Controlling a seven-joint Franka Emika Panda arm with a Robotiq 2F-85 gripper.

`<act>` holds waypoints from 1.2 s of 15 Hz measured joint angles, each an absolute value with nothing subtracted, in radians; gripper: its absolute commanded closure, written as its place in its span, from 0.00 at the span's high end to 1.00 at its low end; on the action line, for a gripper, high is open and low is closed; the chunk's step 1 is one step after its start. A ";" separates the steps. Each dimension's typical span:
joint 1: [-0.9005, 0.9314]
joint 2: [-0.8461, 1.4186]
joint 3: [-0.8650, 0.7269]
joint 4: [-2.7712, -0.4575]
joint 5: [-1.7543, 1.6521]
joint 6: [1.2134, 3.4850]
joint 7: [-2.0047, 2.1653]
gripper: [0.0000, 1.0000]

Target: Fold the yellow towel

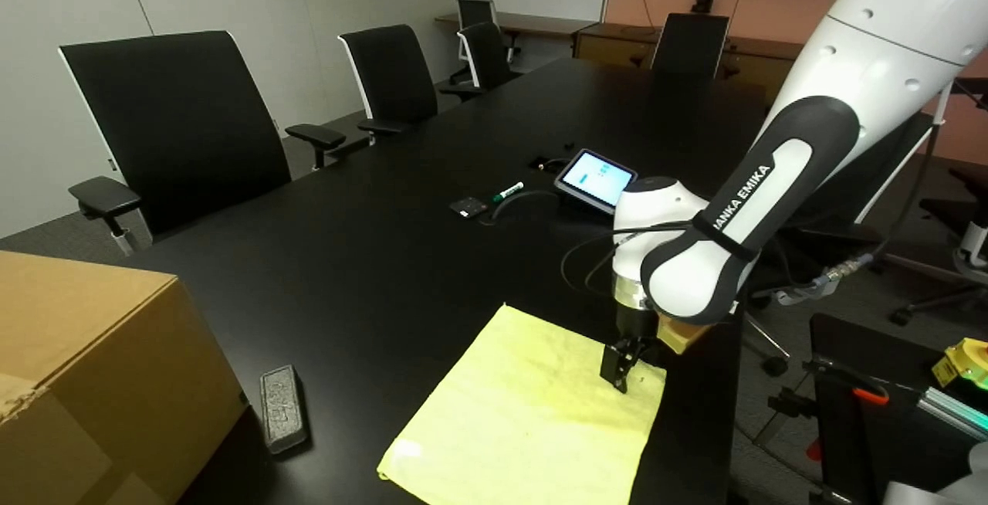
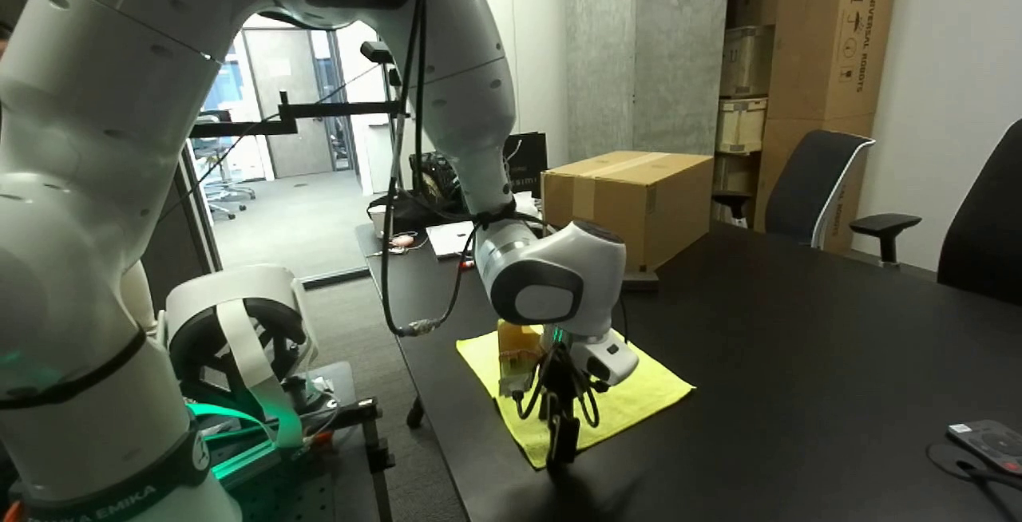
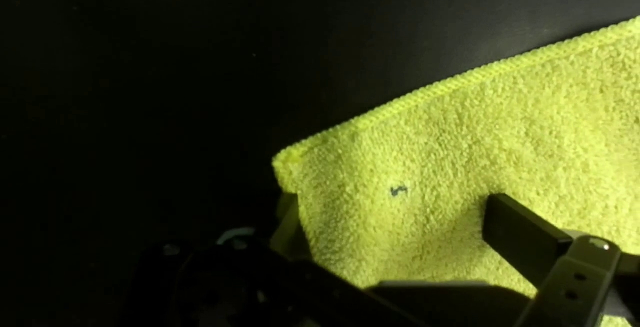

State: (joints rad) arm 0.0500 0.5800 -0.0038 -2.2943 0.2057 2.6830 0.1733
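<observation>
The yellow towel (image 1: 525,420) lies spread nearly flat on the black table, and it shows in both exterior views (image 2: 639,398). My gripper (image 1: 627,377) points down at one corner of it; the gripper (image 2: 561,438) is also at the near corner in an exterior view. In the wrist view my fingers stand wide apart around the towel corner (image 3: 425,167), with the gripper (image 3: 391,209) open. The right finger rests on or just above the cloth. The left finger is at the towel's edge, its tip partly hidden behind the cloth. The corner looks slightly bulged between the fingers.
A tan cardboard box (image 1: 116,381) and a dark grey block (image 1: 282,408) stand on the table beyond the towel. A tablet (image 1: 596,179), a green marker (image 1: 508,191) and a small black device (image 1: 468,207) lie farther along. The table's side edge runs close to the gripper.
</observation>
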 measured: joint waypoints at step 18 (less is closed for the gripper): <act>0.125 0.464 0.017 -2.280 0.104 2.498 0.207 0.01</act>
State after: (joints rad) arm 0.1252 0.4641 0.0170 -2.2800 0.1041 2.4976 0.2072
